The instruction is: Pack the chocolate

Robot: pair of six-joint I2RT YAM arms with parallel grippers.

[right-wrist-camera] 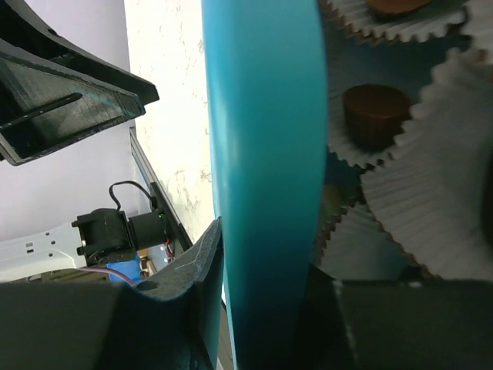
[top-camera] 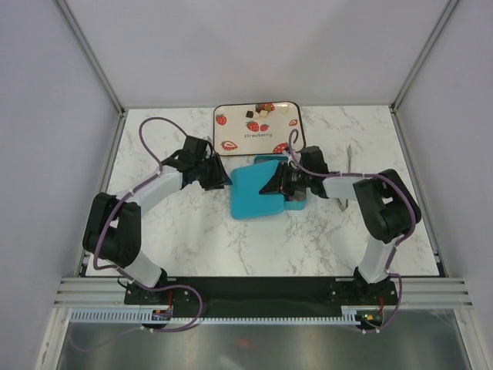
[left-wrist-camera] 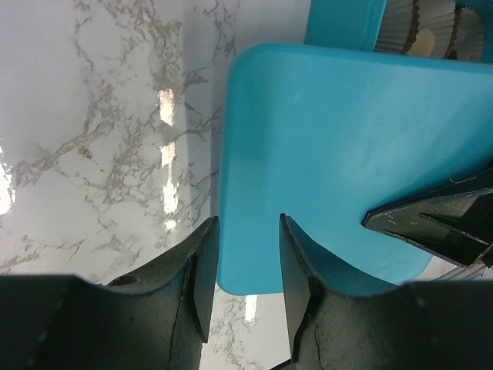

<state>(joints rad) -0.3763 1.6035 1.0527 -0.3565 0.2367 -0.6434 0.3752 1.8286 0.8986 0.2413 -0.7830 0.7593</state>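
Note:
Several small pieces of chocolate (top-camera: 263, 111) lie on the far part of the strawberry-printed tray (top-camera: 231, 132). More chocolate (right-wrist-camera: 375, 114) sits in white paper cups (right-wrist-camera: 420, 185) inside the teal box (top-camera: 295, 203). The teal lid (top-camera: 253, 193) is tilted up over the box, and my right gripper (top-camera: 275, 185) is shut on its edge (right-wrist-camera: 266, 154), one finger on each face. My left gripper (left-wrist-camera: 245, 231) is open just left of the lid (left-wrist-camera: 331, 154), whose corner shows in the gap without touching either finger. From above, my left gripper (top-camera: 221, 176) is at the lid's far left corner.
A thin metal tool (top-camera: 348, 163) lies on the marble table (top-camera: 185, 239) under the right forearm. The tray stands just behind the box and lid. Metal frame posts and white walls enclose the table.

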